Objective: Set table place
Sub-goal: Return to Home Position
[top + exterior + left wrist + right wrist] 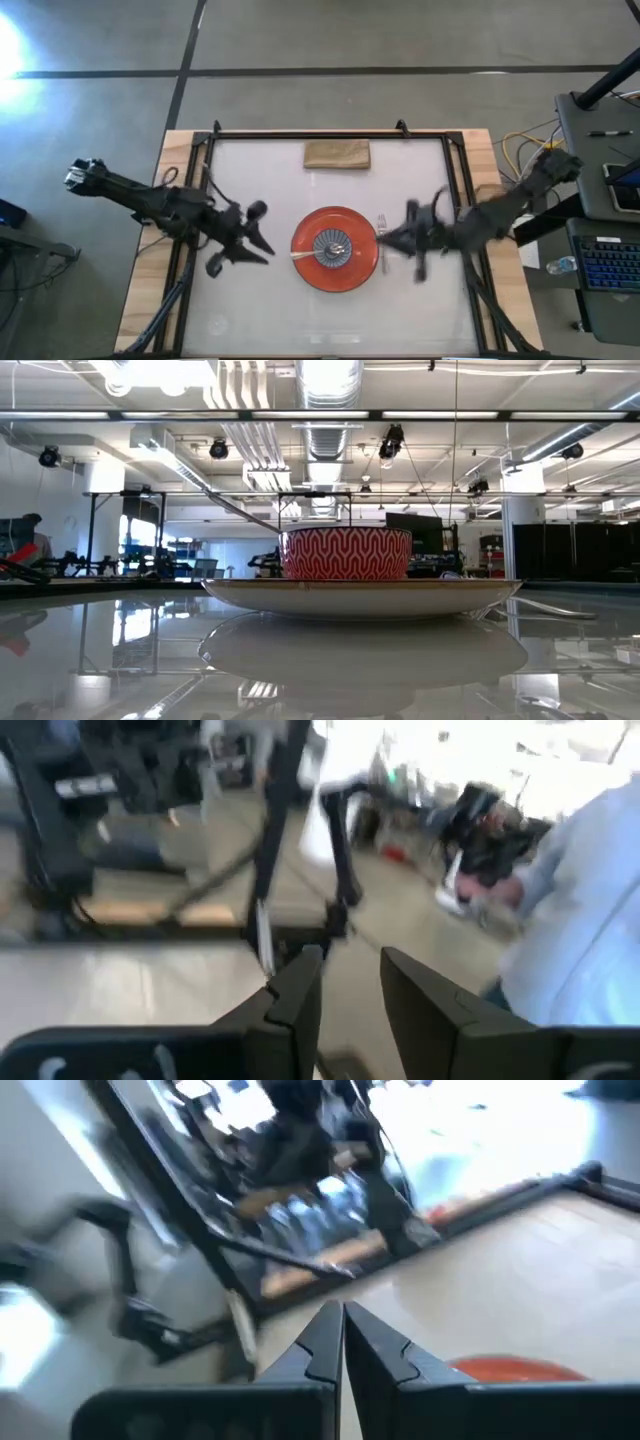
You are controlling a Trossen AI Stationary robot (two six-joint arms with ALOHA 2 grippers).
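Note:
An orange-red plate [352, 272] lies at the middle of the white table [260, 170]. A red-patterned bowl [345, 553] stands on the plate, and a spoon's handle [240, 510] sticks up out of the bowl. A fork [381, 222] lies on the table next to the plate's right rim and also shows in the low view [550, 605]. My left gripper [266, 250] is open and empty, just left of the plate; its own view [350, 960] shows the gap between its fingers. My right gripper [385, 238] is shut, just right of the plate beside the fork, with nothing between its fingers in its own view [343, 1315].
A folded brown cloth [337, 153] lies near the table's far edge. The black frame [460, 190] borders the sheet. A dark desk with a keyboard [610, 265] stands off the table's right side. A person in a light shirt [590, 920] shows beyond the table.

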